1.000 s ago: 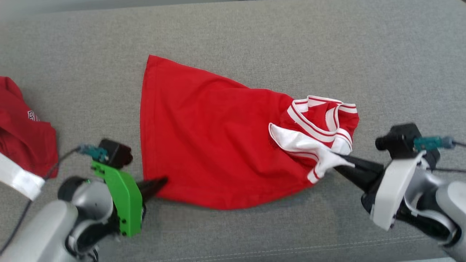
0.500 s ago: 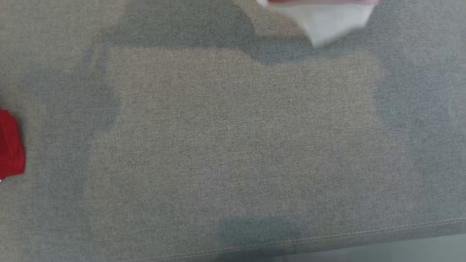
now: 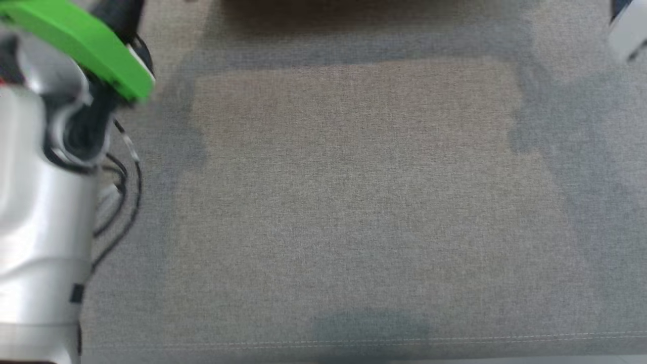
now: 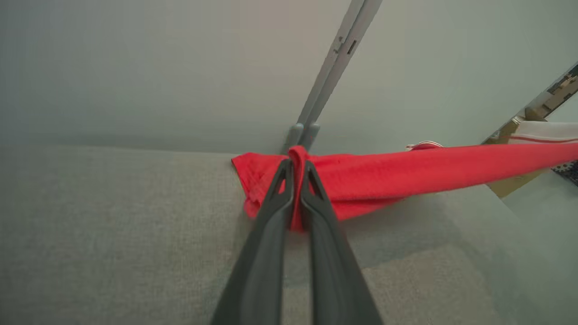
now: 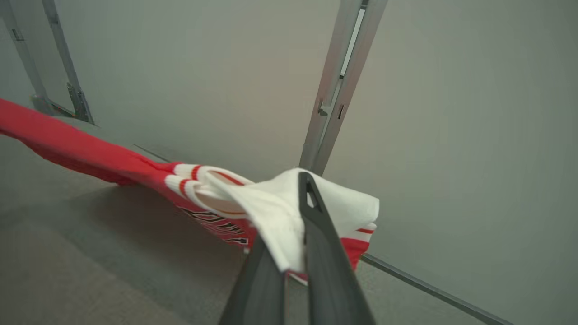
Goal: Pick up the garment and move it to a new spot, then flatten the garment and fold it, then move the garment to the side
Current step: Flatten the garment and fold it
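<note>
Left end effector (image 4: 298, 166): clamped on the shirt's (image 4: 406, 174) red corner.
Right end effector (image 5: 295, 194): clamped on its white end.
Long axis: stretched between both, near the bench's (image 3: 354, 202) far edge.

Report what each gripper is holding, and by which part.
Both hold the red garment, stretched between them. The left gripper pinches a bunched red edge; the right gripper clamps the white fabric at the opposite end.
</note>
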### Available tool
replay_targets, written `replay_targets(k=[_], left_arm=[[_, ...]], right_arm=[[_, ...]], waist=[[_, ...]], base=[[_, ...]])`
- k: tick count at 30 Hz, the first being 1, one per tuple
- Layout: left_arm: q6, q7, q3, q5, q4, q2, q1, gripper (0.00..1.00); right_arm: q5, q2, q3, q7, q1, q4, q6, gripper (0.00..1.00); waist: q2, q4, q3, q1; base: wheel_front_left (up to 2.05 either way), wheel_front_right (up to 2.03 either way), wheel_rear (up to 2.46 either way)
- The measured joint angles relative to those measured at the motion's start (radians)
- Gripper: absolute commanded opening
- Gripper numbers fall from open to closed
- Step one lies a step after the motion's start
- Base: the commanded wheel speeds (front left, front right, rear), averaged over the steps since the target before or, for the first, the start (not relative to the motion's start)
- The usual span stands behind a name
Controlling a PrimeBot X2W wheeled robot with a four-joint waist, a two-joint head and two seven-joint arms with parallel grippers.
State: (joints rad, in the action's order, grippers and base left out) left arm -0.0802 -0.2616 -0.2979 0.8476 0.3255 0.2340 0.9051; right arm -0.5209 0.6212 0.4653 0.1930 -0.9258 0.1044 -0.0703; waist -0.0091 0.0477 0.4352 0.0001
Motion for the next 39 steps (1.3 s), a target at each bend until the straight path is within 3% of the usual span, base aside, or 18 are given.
replay_targets(k=[5, 9, 13, 21, 26, 30, 39], left_arm=[[-0.018, 0.056, -0.042, 0.037, 0.062, -0.047, -0.223, 0.00], [-0.026, 0.130, -0.036, 0.028, 0.061, -0.030, -0.298, 0.00], [-0.035, 0.193, -0.034, 0.008, 0.046, -0.020, -0.357, 0.00], [-0.044, 0.248, -0.127, -0.118, 0.025, 0.053, -0.524, 0.00], [-0.041, 0.267, -0.137, -0.131, 0.033, 0.064, -0.628, 0.00], [-0.008, 0.278, -0.118, -0.129, 0.026, 0.080, -0.703, 0.00], [0.012, 0.300, -0.121, -0.130, -0.016, 0.099, -0.795, 0.00]], right_arm=[[-0.004, -0.043, 0.022, -0.107, 0.289, 0.009, 0.056, 0.00], [-0.020, -0.086, 0.016, -0.198, 0.434, 0.011, 0.101, 0.00], [-0.020, -0.095, 0.010, -0.270, 0.519, 0.010, 0.125, 0.00], [-0.013, -0.069, 0.050, -0.338, 0.720, 0.017, 0.131, 0.00], [-0.011, -0.044, 0.092, -0.342, 0.837, -0.015, 0.128, 0.00], [-0.011, -0.025, 0.135, -0.312, 0.906, -0.070, 0.120, 0.00], [-0.044, 0.041, 0.160, -0.223, 0.998, -0.132, 0.106, 0.00]], waist=[[0.0000, 0.017, -0.013, 0.0000], [0.0000, 0.015, -0.044, 0.0000], [0.0000, 0.005, -0.085, 0.0000], [0.0000, -0.018, -0.181, 0.0000], [0.0000, -0.027, -0.246, -0.0001], [0.0000, -0.034, -0.292, -0.0001], [0.0000, -0.072, -0.326, -0.0001]], base=[[0.00, 0.00, 0.00], [0.00, 0.00, 0.00], [0.00, 0.00, 0.00], [0.00, 0.00, 0.00], [0.00, 0.00, 0.00], [0.00, 0.00, 0.00], [0.00, 0.00, 0.00]])
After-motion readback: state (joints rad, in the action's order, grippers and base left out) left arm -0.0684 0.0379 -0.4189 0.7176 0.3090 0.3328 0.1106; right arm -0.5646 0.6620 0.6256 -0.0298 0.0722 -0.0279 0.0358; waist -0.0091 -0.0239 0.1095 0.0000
